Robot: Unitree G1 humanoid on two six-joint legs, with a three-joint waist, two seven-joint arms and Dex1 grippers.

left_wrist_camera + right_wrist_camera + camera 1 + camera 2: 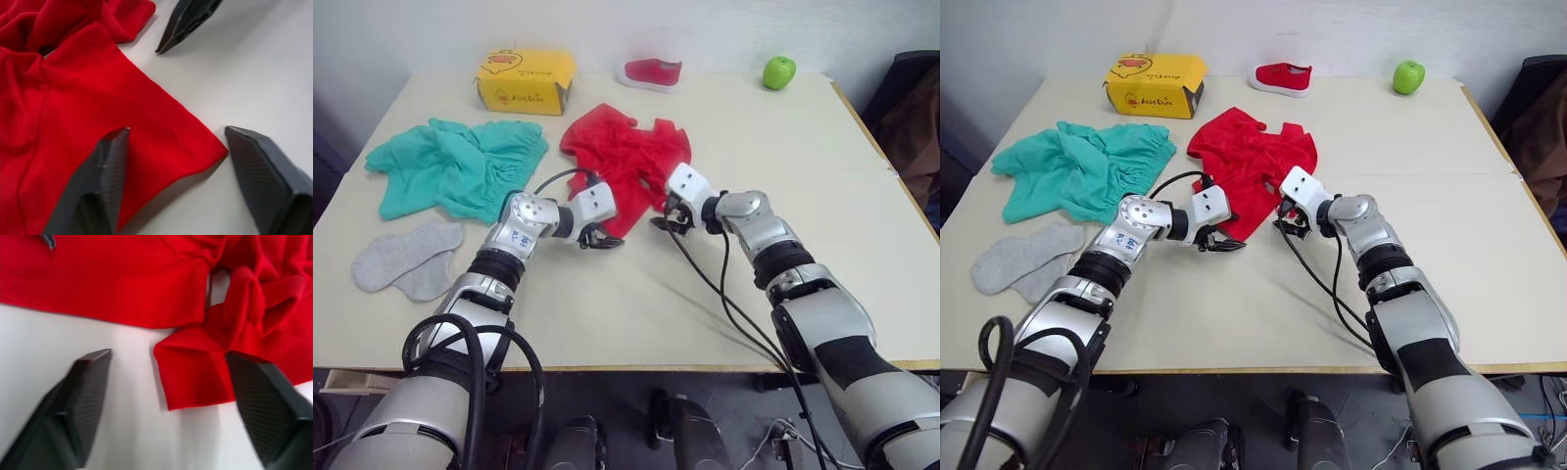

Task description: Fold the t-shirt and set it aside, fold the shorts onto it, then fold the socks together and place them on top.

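Note:
The red t-shirt (626,155) lies crumpled in the middle of the table. My left gripper (177,129) is open at its near lower corner, one finger (105,176) over the cloth and the other on bare table. My right gripper (169,352) is open too, straddling a folded-over flap of the shirt's (122,279) near edge. Seen from the head, the two grippers (602,238) (664,221) face each other at the shirt's front edge. The teal shorts (460,168) lie bunched at the left. The grey socks (406,259) lie flat and overlapping near the left front.
A yellow box (524,80), a red-and-white shoe (651,71) and a green apple (779,71) stand along the far edge. Black cables (724,294) trail from my right wrist over the table. A dark chair (911,98) stands beyond the right edge.

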